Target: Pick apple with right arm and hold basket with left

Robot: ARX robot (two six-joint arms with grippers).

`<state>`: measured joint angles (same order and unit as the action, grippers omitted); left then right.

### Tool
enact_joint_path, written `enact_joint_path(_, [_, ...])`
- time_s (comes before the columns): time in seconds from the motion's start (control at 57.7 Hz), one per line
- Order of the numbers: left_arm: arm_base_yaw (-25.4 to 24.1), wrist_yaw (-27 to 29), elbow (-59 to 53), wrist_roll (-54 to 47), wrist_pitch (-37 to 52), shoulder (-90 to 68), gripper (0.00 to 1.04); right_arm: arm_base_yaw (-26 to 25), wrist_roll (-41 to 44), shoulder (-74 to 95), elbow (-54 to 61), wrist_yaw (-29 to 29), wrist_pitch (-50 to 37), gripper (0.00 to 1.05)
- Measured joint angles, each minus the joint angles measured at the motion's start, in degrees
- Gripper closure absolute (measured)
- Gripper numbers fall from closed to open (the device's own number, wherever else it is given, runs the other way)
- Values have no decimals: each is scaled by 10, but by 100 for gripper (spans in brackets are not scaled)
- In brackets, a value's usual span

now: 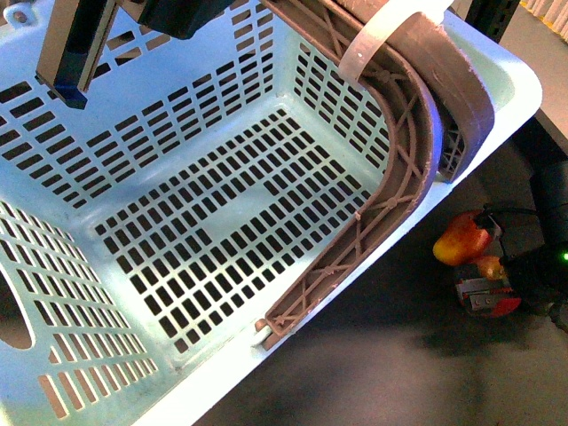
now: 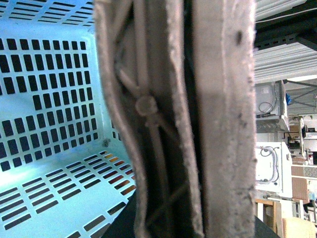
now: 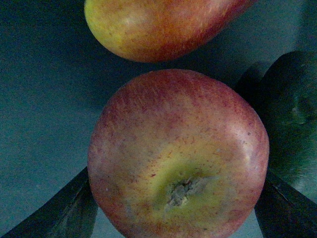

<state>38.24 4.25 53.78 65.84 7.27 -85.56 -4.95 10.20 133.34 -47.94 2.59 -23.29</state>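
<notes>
Pinching the apple [image 3: 178,153] between its 2 dark fingers [image 3: 64,213], the right gripper [image 1: 484,288] is sitting low over the dark table [image 1: 373,373]. 1 finger is pressing against each flank of the fruit, so the jaws are clamped on it. The apple's stem dimple is facing back toward the wrist, and the fruit is filling nearly the whole gap between the fingers. Just past the apple, further out from the fingertips, a red-and-yellow mango [image 3: 163,25] is lying close by; whether the 2 fruits are touching I cannot tell. Outside 1 finger, a dark green fruit [image 3: 292,114] is lying just beside the apple. From the front, this gripper is working beside the basket [image 1: 510,75] and apart from its rim, with the mango lying between gripper and basket wall. The basket is sitting tilted, its slotted floor turned toward the front camera. Its brown handle [image 1: 404,151], bound with a white zip tie [image 1: 377,40], is curving up toward the left gripper [image 1: 182,13], which is showing as a dark housing and fingers above the basket. Right in front of the left wrist the handle is filling the middle of the view, very near, but only the tips of the fingers are showing, so I cannot tell whether those jaws are gripping it.
</notes>
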Motion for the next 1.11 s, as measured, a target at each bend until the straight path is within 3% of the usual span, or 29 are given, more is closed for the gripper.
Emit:
enact_joint_path(0.364, [0,0,0,0,0,0,90,-26,19,-214,105,-32,-15,30])
enact_joint_path(0.606, [0,0,0,0,0,0,90,-17,-9,-504,143,-75,65,30])
enact_joint_path(0.797, [0,0,0,0,0,0,90,83,-92,-676,105,-60,105,30])
enact_joint_path(0.935, [0,0,0,0,0,0,90,177,-108,-657,91,-19,101,30])
enact_joint_path(1.109, [0,0,0,0,0,0,90,242,-112,-602,91,3,76,31])
